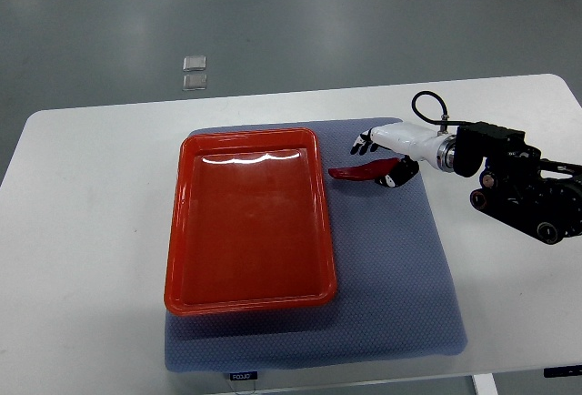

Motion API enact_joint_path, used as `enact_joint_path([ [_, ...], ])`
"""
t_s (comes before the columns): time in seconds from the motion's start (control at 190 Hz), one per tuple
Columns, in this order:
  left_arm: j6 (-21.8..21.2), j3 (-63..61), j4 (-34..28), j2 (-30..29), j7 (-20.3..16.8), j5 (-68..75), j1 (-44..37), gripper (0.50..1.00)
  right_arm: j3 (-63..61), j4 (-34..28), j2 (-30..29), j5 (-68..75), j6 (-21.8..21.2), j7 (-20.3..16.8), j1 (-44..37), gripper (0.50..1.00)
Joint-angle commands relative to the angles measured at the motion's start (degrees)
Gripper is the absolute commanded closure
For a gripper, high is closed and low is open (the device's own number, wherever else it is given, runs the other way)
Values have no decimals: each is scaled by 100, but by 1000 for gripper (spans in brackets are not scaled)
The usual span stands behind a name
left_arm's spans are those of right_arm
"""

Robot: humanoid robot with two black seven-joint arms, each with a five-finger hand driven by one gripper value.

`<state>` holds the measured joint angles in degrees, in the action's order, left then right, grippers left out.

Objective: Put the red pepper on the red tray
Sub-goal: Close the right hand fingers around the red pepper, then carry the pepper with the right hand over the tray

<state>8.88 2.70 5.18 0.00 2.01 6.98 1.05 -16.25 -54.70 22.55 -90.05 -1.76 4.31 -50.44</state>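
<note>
Right hand (386, 154) still open at the red pepper (362, 173), just off the red tray (250, 222).

Coming in from the right edge over the blue mat (400, 268), fingers (364, 145) apart by the pepper's thick end, thin tip pointing at the tray's right rim near its far corner. Not on the tray yet, tray bare. All sitting on the white table (82, 231). No sign of the left arm.
</note>
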Motion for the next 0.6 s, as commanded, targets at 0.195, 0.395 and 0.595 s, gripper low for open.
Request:
enact_joint_path([
  [0.195, 0, 3, 0, 0, 1, 5, 0, 500, 43, 92, -49, -241, 0, 8, 43, 852],
  [0.395, 0, -6, 0, 0, 1, -3, 0, 500, 34, 144, -41, -241, 8, 35, -1, 1000],
  [0.595, 0, 3, 0, 0, 1, -3, 0, 500, -45, 92, -5, -162, 255, 70, -159, 1000],
])
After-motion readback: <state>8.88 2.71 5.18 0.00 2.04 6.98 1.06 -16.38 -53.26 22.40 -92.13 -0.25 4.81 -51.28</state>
